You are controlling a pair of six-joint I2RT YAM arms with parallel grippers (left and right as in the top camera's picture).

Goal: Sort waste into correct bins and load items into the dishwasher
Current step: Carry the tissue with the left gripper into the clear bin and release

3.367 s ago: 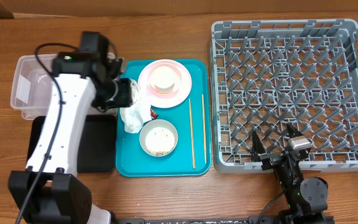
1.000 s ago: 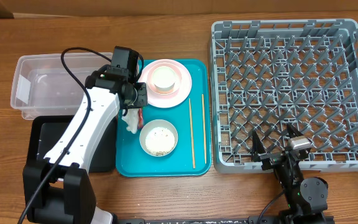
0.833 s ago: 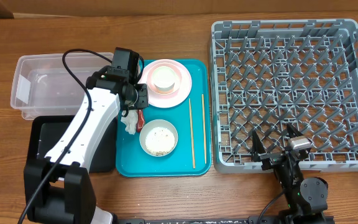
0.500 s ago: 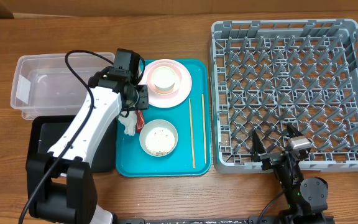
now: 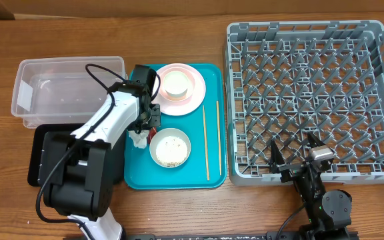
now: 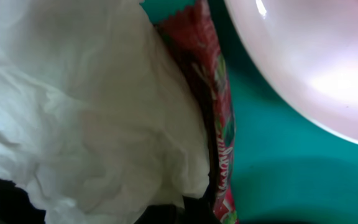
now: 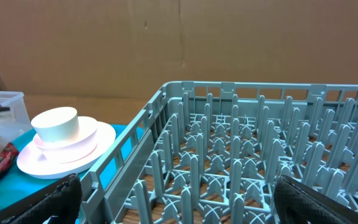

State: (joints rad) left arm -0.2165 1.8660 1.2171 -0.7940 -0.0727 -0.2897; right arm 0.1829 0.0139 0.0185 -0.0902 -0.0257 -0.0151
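Moved in and down since half a second ago: left gripper (image 5: 149, 119), now right over the crumpled white napkin (image 6: 86, 118) at the left edge of the teal tray (image 5: 179, 175). Its jaws are shut.

Just behind, pale pink plate (image 5: 197, 95) with a white cup (image 5: 176, 83) on top. Beside the napkin, grey-white bowl (image 5: 155, 141) with rice grains (image 5: 171, 151) inside. Further right, two chopsticks (image 5: 206, 143) flat on the tray. To the left, clear tub (image 5: 52, 93) and black tray (image 5: 40, 160). Right gripper (image 5: 293, 148) spread wide, holding nothing, at the near edge of the grey dish rack (image 5: 231, 100).

Napkin soft, white, full of folds. Touching its right side, a thin red wrapper (image 6: 221, 118).
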